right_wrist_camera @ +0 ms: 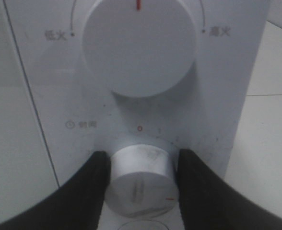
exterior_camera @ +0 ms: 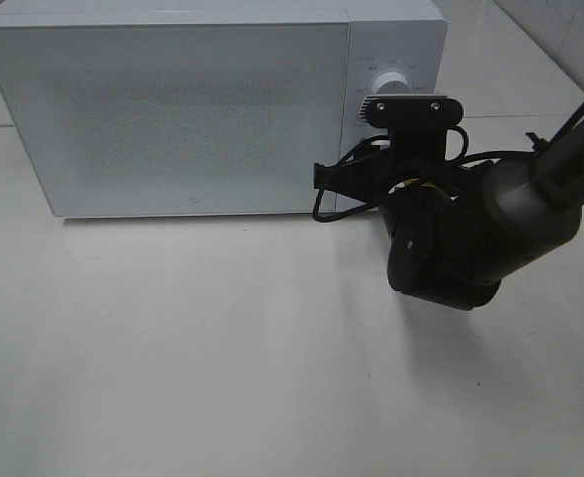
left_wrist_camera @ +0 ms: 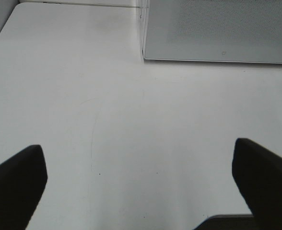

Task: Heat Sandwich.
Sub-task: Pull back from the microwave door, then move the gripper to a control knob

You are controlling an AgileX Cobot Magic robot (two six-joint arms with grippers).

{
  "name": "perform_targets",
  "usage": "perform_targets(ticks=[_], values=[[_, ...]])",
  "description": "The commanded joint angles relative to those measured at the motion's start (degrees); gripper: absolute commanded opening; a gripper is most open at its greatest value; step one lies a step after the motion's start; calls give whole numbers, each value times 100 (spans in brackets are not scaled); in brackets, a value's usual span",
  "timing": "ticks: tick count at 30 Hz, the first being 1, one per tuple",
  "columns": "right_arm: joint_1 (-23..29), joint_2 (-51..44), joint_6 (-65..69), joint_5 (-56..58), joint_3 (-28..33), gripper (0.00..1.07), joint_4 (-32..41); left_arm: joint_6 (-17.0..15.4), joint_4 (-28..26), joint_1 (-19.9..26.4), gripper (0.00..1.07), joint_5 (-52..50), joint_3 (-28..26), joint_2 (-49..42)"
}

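Desk [exterior_camera: 222,378]: white, bare in front; it carries the microwave [exterior_camera: 173,109].
Right jaws: closed on the timer dial [right_wrist_camera: 141,179], one black finger [right_wrist_camera: 95,184] pressed to each side of its rim.
Dial axis: runs straight out of the control panel [right_wrist_camera: 217,96] toward the jaws, so the coming move is judged to be a twist about that axis, not a pull.
Dial mark: a red tick [right_wrist_camera: 170,197] on the dial face lies close to one finger, well away from the printed 0 [right_wrist_camera: 140,128] just beyond the jaws.
Power knob [right_wrist_camera: 138,45]: farther beyond the jaws on the same panel, untouched.
Door [exterior_camera: 163,119]: shut, off to one side of the right jaws.
Sandwich: not visible in any view; judged to be behind the shut door, which cannot be confirmed.
Left jaws: spread wide, holding nothing, over bare desk; a lower corner of the microwave lies well ahead of them.
Nearer arm: right, already on the dial; the left is well apart from the panel.
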Motion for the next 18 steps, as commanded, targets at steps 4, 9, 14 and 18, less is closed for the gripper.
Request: perform_targets(ticks=[4,9,14,18], values=[[6,-11,842,0,-46,12,-126,-11,-46,23,98,-57,6,-97],[6,-11,1707,-34,-46,12,-132,-11,-46,23,98,-57,6,-97],[6,-11,2699,-34,-46,12,-143,-11,-46,23,98,-57,6,-97],[6,-11,3598,-34,-46,13,-178,-11,-46,23,98,-57,6,-97]])
